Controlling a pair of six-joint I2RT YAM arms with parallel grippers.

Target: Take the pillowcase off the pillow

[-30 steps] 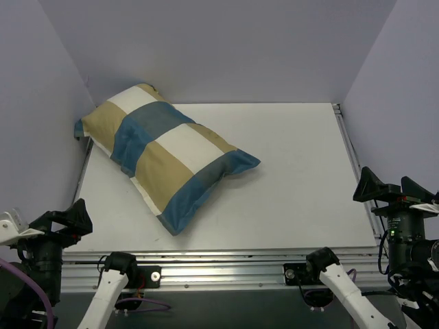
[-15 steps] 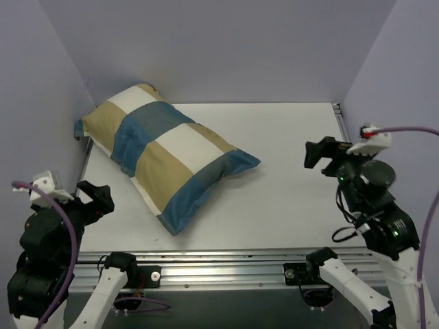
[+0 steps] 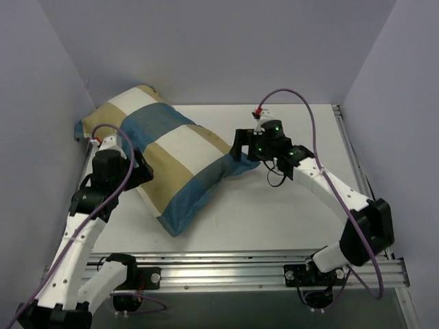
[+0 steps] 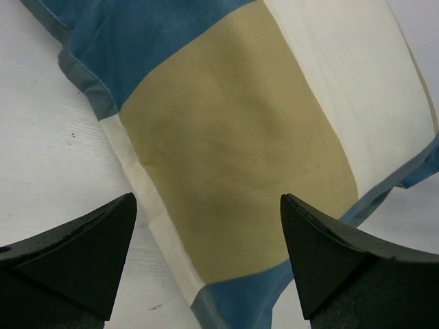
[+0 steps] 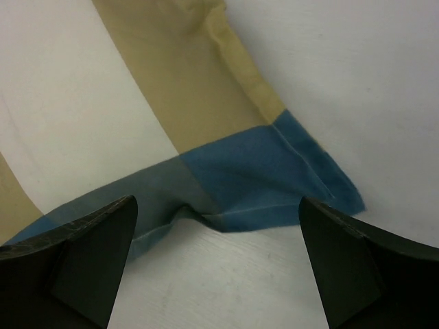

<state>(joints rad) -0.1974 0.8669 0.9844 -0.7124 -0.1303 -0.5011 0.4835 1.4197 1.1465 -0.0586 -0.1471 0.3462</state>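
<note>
The pillowcase (image 3: 164, 161) sits jammed into the far-left corner against the left wall (image 3: 34, 103), so no gap there. Plenty of bare table (image 3: 260, 219) to its right and along the near edge.

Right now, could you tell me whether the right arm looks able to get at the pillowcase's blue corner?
Probably yes: the right gripper is open right over the blue corner of the pillowcase, and nothing lies between them.
</note>
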